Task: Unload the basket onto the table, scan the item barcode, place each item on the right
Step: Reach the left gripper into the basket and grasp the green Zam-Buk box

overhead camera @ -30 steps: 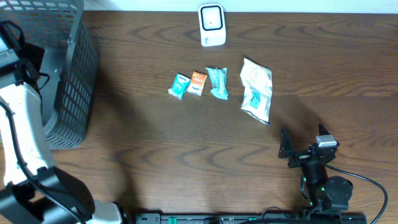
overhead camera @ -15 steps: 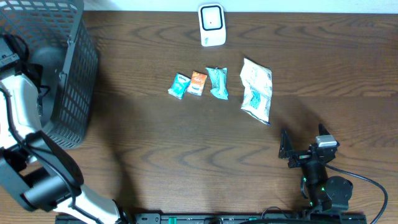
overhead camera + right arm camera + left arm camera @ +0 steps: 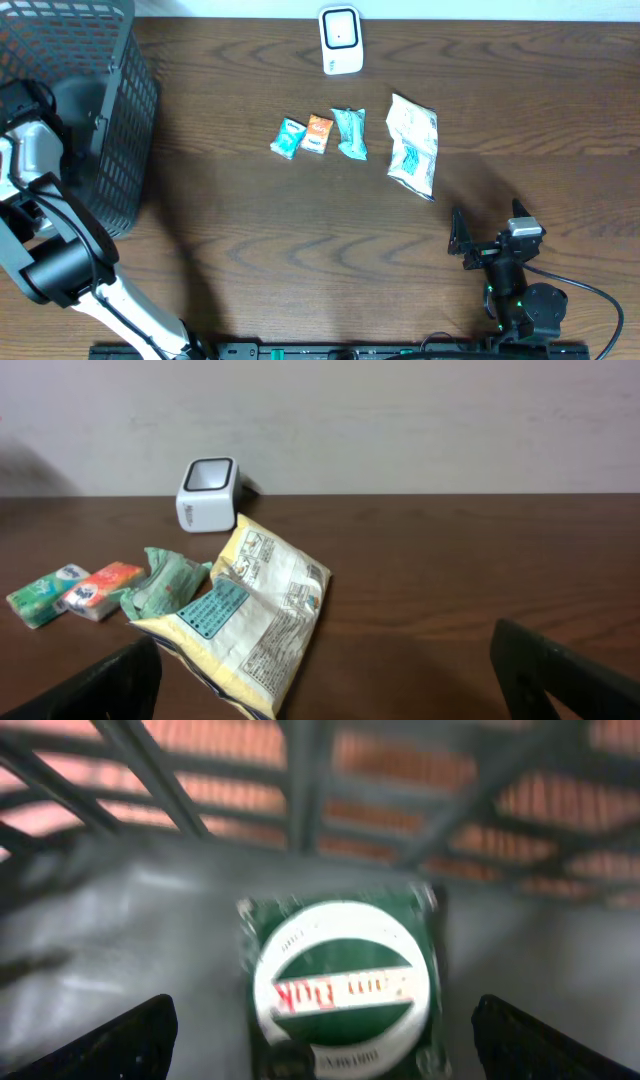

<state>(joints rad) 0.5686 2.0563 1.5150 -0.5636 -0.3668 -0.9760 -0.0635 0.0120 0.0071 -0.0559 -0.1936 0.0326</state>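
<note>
Claws: left claw [image 3: 330, 1038] spread wide inside tall grey mesh basket [image 3: 110, 130], fingertips either side of, and clear of, flat green packet with white oval label and red lettering [image 3: 340, 985]; nothing held. Step, as judged: reach into basket to pick up green packet, not yet grasped. Next move calls for closing left claw on green packet, then carrying it to scanner. Basket contents: green packet only, label-up on floor near mesh wall; view blurred, no barcode legible. Right claw [image 3: 325, 678] likewise wide, empty, low over dark wood table [image 3: 300, 250]. On table, in a row: small teal packet [image 3: 288, 138], small orange packet [image 3: 319, 133], crumpled teal wrapper [image 3: 350, 133], pale crinkled snack bag [image 3: 413, 145]; white box scanner [image 3: 340, 40] behind them.
</note>
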